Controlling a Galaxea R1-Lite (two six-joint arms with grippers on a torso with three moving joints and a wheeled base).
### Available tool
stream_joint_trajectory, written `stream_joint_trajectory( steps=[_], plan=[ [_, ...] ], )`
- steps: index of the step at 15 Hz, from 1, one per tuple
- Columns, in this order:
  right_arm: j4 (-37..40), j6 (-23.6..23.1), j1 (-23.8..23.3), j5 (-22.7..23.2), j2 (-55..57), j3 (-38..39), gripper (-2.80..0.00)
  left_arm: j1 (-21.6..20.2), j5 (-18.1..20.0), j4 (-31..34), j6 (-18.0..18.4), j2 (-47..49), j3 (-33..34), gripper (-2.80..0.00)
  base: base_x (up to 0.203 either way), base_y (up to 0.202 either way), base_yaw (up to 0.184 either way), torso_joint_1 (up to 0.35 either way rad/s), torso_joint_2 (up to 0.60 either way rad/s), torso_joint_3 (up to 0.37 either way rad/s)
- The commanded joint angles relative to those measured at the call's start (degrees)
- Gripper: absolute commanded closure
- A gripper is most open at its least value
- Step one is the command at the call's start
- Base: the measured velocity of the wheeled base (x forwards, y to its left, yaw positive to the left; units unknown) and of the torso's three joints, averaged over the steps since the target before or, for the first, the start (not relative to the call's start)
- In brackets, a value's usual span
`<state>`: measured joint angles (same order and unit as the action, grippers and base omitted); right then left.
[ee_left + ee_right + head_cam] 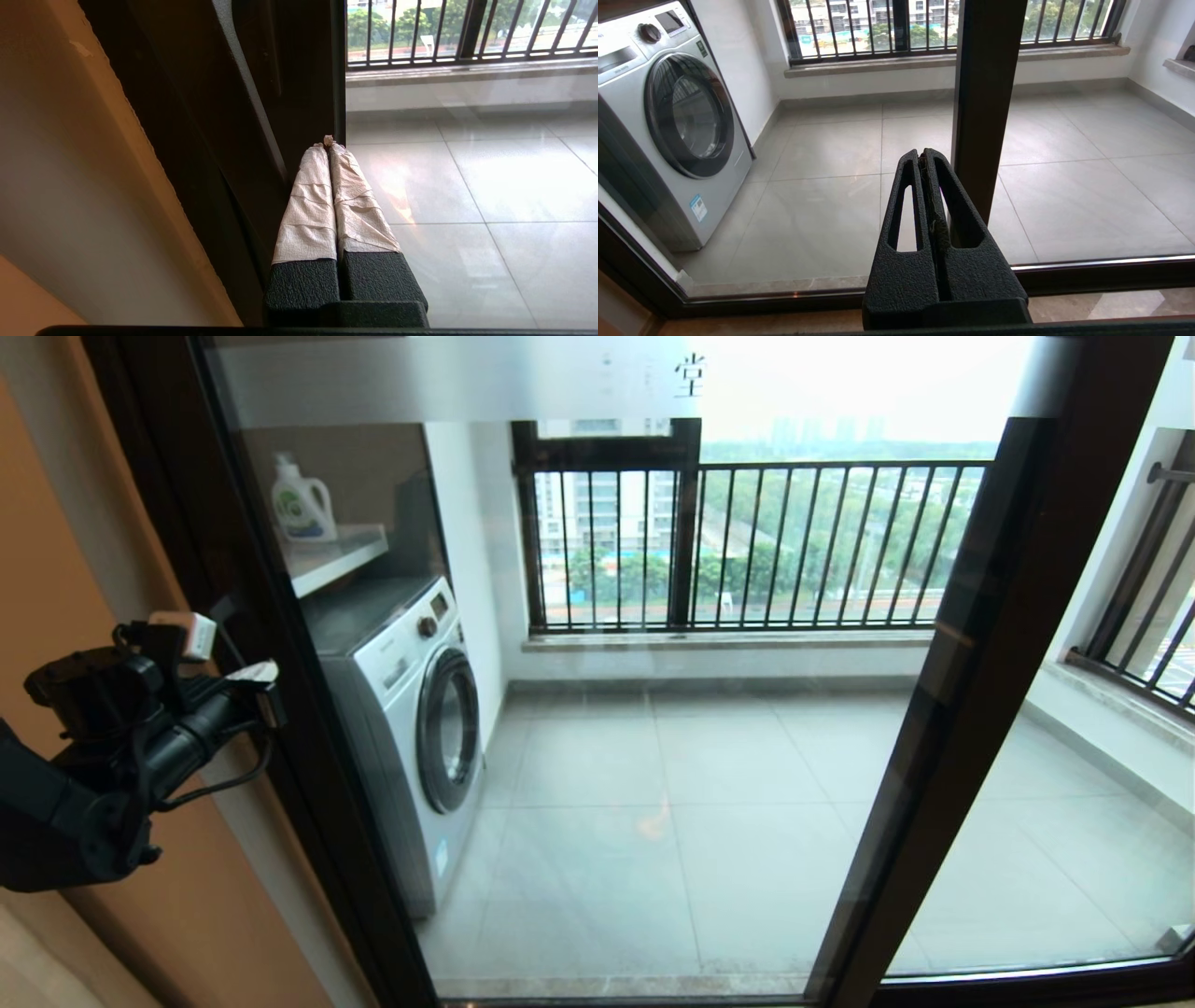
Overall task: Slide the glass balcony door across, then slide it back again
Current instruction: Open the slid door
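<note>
Head view: door (pixel 653 709) spans most of view, left stile at jamb, right stile (pixel 943 709) right of centre. Left gripper (pixel 266 695) at left stile, handle height. Risk: taped tips skid off smooth dark metal, door stays put.

Left wrist view: fingers (pixel 310 196) pressed together, gripping nothing, wrapped in crinkled pale tape, tips at stile edge. Clear glass, glossy tiles beyond.

Right wrist view: right gripper (pixel 927 161) closed, empty, near right stile; textured black plastic, slotted fingers. Washer (pixel 672 116) behind glass.

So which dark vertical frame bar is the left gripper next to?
The left gripper, fingers shut, sits by the frame bar at the wall side, not the middle bar further right.
</note>
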<state>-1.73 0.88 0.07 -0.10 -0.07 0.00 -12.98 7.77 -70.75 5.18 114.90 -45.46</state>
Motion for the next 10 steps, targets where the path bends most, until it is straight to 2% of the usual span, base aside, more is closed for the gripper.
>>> stream_joint_trajectory(
  steps=[1,3,10],
  plan=[
    [-0.03,0.0,0.01,0.01,0.07,0.68,0.0,-0.36,0.1,-2.92,0.07,1.02,0.49,0.0,0.0,0.0,0.0,0.0,0.0,0.0],
    [-0.03,0.0,0.01,0.01,0.07,0.7,0.0,-0.42,0.06,-5.48,0.22,1.82,0.97,0.0,0.0,0.0,0.0,0.0,0.0,0.0],
    [-0.03,0.0,0.01,0.01,0.07,0.7,0.0,-2.0,0.41,-5.54,0.27,1.82,0.9,0.0,0.0,0.0,0.0,0.0,0.0,0.0]
  ],
)
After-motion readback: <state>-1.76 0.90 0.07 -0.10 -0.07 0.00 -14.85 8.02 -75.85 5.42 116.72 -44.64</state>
